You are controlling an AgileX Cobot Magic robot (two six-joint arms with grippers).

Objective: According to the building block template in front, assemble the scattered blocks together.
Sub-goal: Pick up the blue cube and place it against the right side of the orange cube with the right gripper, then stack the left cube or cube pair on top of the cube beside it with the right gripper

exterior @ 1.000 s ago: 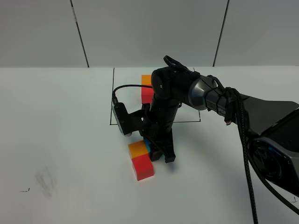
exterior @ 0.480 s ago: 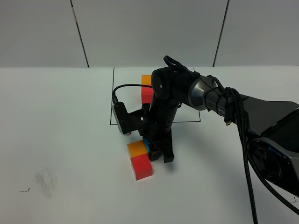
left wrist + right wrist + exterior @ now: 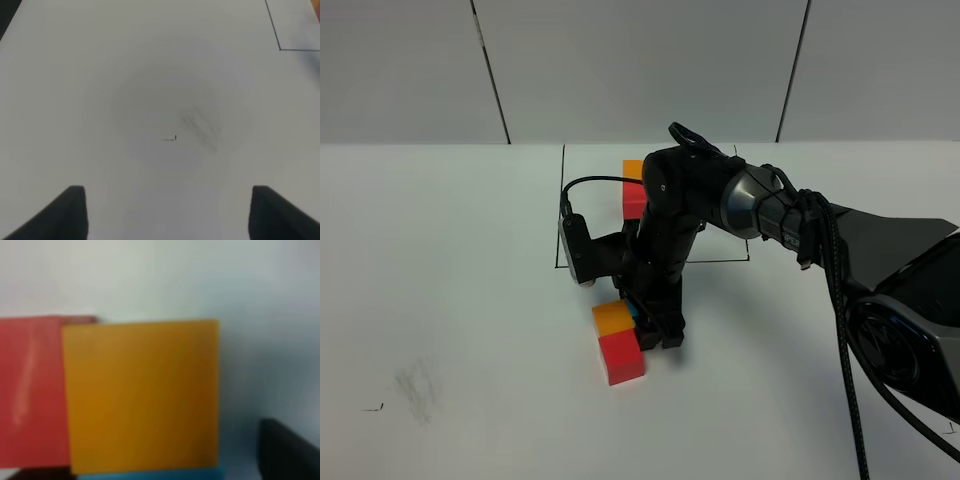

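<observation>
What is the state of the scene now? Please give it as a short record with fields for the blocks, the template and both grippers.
loose blocks: orange block, red block and blue block grouped together in front of the frame
blue block: mostly hidden by the right gripper
template: inside the black-lined rectangle; only an orange cube over a red cube shows, the rest behind the arm
right gripper: low at the blue block; grip unclear
left gripper: open, holding nothing, above bare table

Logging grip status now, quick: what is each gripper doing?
Left gripper: open, empty, over bare table.
Right gripper: down at the blue block; open or shut cannot be told.
</observation>
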